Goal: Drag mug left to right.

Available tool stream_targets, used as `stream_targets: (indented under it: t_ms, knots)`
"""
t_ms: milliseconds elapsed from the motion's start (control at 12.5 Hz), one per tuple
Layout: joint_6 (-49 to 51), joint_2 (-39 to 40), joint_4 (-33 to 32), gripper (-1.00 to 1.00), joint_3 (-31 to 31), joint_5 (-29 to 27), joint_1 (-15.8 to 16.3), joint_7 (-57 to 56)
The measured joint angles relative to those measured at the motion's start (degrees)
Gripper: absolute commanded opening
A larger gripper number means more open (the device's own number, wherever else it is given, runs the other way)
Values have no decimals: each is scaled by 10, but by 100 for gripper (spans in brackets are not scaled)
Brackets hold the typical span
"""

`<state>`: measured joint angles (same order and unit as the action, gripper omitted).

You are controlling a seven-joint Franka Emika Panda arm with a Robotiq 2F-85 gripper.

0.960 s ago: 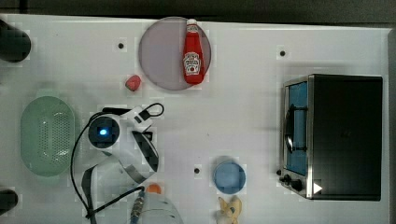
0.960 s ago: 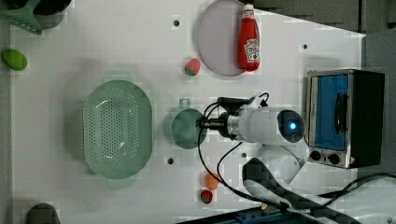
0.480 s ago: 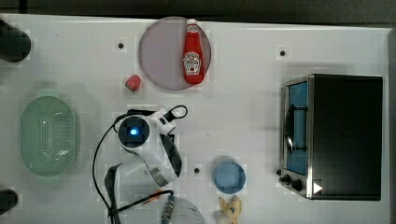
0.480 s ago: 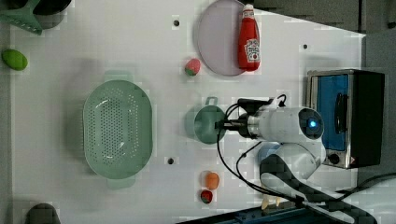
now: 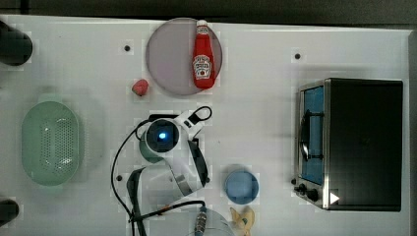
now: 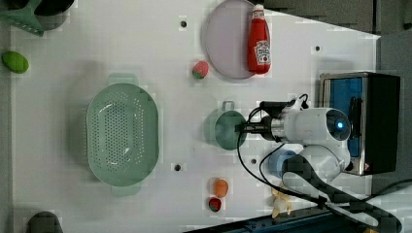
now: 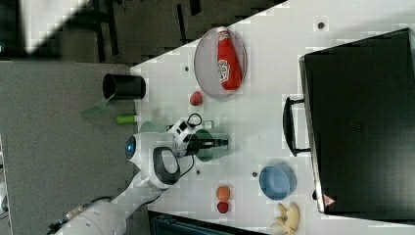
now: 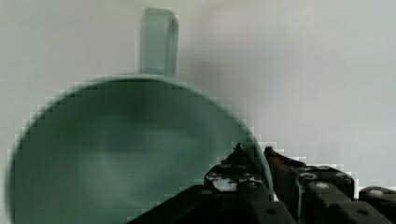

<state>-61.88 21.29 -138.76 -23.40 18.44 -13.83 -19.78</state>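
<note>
Both jaws pinch the mug (image 6: 228, 129) rim (seemingly firmly); it has slid right in the left view.

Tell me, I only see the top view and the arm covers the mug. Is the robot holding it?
Observer: Yes. In the wrist view the gripper pinches the mug rim, one finger inside, one outside.
Operator: Where's its handle?
Observer: In the left view the handle points toward the plate.
Operator: Anything in it?
Observer: The wrist view shows nothing inside.
</note>
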Motion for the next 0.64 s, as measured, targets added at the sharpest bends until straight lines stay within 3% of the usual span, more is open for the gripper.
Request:
stream_targets:
  t_ms: [640]
  knots:
    - [2, -8, -6, -65, 6, -2, -68, -72]
